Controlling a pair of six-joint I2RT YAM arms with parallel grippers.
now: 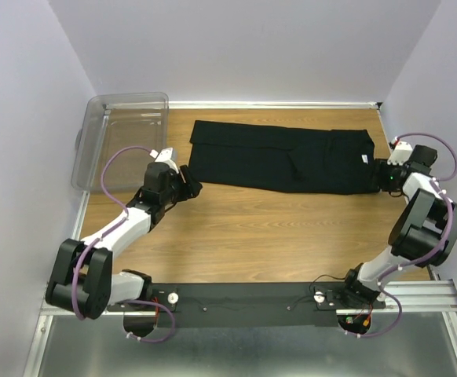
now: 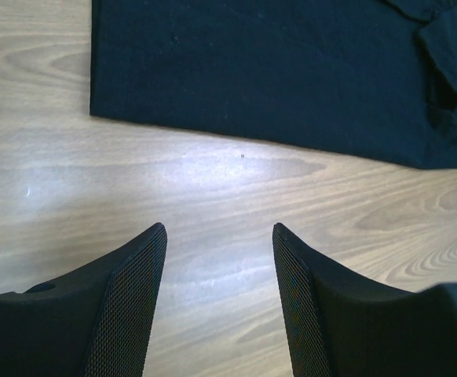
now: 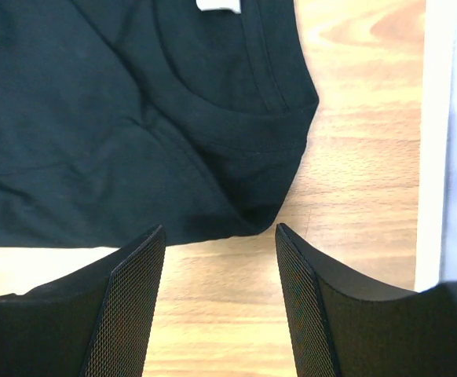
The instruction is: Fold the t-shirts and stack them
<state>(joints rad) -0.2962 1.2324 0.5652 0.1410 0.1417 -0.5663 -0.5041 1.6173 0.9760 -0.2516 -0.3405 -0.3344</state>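
Observation:
A black t-shirt (image 1: 283,157) lies folded lengthwise into a long strip across the far half of the wooden table, its white neck tag (image 1: 364,158) at the right end. My left gripper (image 1: 191,185) is open and empty, just off the strip's near left corner; the left wrist view shows the cloth's edge (image 2: 252,71) ahead of the fingers. My right gripper (image 1: 380,174) is open and empty at the strip's right end; the right wrist view shows the collar (image 3: 236,118) and its near corner just beyond the fingertips (image 3: 148,243).
A clear plastic bin (image 1: 121,137) stands at the far left corner of the table. White walls enclose the table on the left, back and right; the right wall's base (image 3: 436,141) is close beside my right gripper.

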